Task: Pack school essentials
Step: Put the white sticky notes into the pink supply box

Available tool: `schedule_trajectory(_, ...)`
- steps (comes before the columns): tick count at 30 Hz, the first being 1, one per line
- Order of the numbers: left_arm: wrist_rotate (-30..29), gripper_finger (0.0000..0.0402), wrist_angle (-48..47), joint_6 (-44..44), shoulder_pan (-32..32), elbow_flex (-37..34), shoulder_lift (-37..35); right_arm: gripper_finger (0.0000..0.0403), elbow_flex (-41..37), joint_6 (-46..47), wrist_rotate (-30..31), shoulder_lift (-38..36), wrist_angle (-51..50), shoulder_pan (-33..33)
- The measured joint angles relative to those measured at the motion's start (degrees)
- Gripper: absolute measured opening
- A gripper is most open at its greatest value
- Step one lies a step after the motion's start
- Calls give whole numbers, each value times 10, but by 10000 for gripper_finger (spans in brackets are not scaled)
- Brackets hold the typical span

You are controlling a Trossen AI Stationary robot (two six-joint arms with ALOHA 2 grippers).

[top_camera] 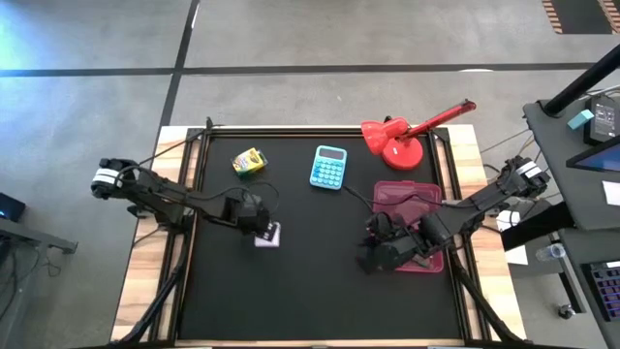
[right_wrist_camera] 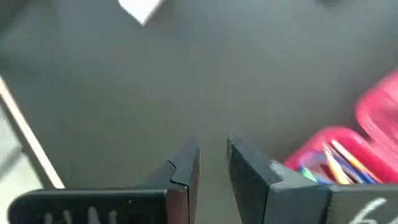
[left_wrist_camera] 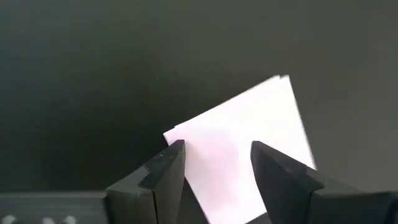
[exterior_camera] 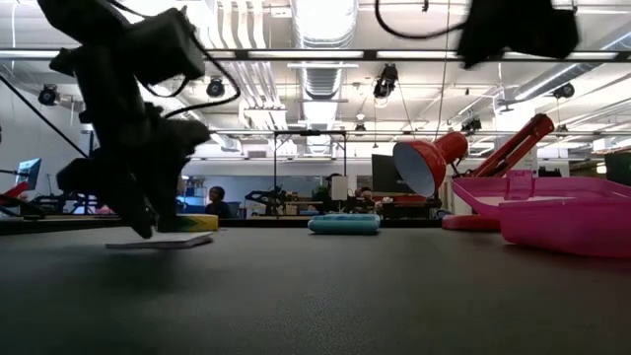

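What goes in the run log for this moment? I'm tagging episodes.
left gripper: open, straddling paper note on mat | right gripper: open, empty, beside pink case | case: pencils inside

The pink paper note (left_wrist_camera: 249, 143) lies flat on the black mat. The small yellow-green box (top_camera: 249, 162) rests near the far edge. Pencils and pens (right_wrist_camera: 339, 163) sit inside the open pink case (top_camera: 408, 197).

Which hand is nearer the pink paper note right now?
Left. The left hand is right over the pink paper note, its fingers straddling it. The right hand is across the table beside the pink box.
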Motion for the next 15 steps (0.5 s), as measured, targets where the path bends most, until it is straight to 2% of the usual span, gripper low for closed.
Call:
schedule_trajectory(7,2,169,145,24,-53,1,7,70,-3,-33,93,29,117,-1)
schedule_trajectory(12,6,169,224,83,-61,1,15,72,-3,-27,58,69,152,-18)
schedule_trajectory(15,23,169,219,112,-65,2,12,73,-4,-23,12,96,174,-36)
